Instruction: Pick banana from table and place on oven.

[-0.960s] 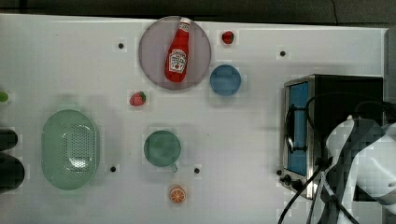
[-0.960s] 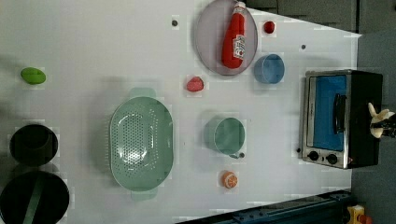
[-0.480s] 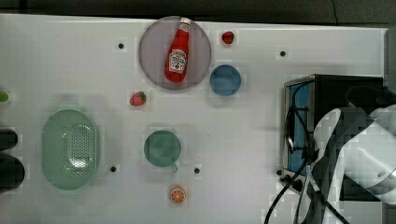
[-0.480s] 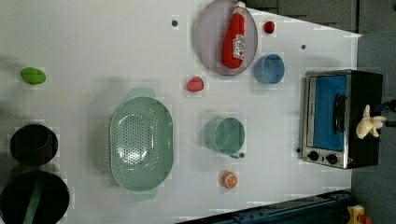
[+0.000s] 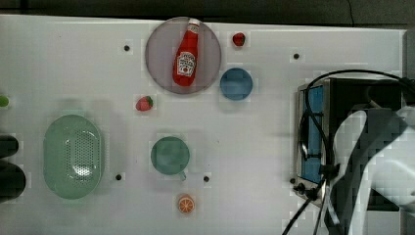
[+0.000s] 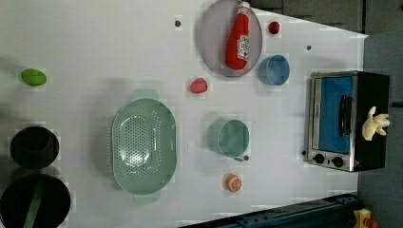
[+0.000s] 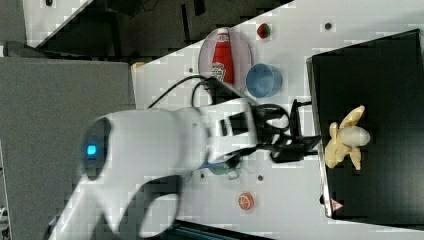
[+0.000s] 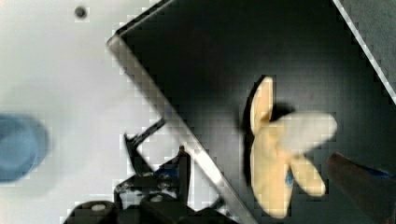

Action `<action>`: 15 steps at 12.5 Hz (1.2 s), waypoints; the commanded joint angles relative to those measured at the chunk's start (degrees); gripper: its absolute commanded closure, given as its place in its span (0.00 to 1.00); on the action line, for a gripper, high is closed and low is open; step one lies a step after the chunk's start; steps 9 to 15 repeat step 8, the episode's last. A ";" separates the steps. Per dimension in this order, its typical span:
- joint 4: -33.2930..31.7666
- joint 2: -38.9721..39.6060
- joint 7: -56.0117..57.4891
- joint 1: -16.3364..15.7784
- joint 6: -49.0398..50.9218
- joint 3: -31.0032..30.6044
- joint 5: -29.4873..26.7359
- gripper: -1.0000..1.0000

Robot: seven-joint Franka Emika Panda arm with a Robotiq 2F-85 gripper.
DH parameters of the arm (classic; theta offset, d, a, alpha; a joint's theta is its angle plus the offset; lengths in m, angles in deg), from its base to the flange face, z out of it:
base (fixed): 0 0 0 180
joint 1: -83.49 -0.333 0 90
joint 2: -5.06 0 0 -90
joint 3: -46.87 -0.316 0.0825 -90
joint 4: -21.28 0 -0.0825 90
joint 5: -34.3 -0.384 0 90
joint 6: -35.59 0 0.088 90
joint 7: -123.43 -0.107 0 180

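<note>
The banana [image 7: 347, 137], pale yellow with its peel splayed, lies on the black top of the oven [image 7: 380, 75]. In the left view the banana [image 6: 375, 124] sits near the left view's right edge of the oven [image 6: 332, 118]. My gripper [image 8: 257, 156] is open: its fingers [image 8: 359, 182] stand wide apart on either side of the banana [image 8: 280, 149] and do not touch it. In the right view the gripper [image 7: 300, 142] hangs by the oven's front edge. The white arm [image 5: 377, 161] covers much of the oven [image 5: 313, 132] on the table [image 5: 274, 147].
A ketchup bottle [image 5: 186, 54] lies on a grey plate [image 5: 159, 58], with a blue bowl [image 5: 236, 83] beside it. A green cup [image 5: 170, 155], green colander [image 5: 72, 155], orange slice [image 5: 186, 204], two strawberries [image 5: 144, 103] and black pots [image 6: 34, 147] stand about the table.
The banana has moved inward from the oven's edge and settled on its top. The fingers have spread away from it, and the arm has shifted a little over the oven.
</note>
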 commanded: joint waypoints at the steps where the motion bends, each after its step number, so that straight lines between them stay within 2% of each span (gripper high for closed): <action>1: 5.63 -7.29 -0.97 -2.73 5.22 -1.29 -0.59 0.00; 4: 5.21 -12.33 -15.76 -4.69 16.38 -8.82 -0.11 0.00; 5: 5.03 -15.18 -36.17 -5.34 22.67 -18.78 0.01 0.00; 6: 5.01 -15.86 -41.12 -5.34 22.70 -21.68 0.18 0.00; 8: 4.95 -16.78 -44.44 -5.33 22.72 -25.32 0.41 0.00; 15: 4.95 -16.78 -44.44 -5.33 22.72 -25.32 0.41 0.00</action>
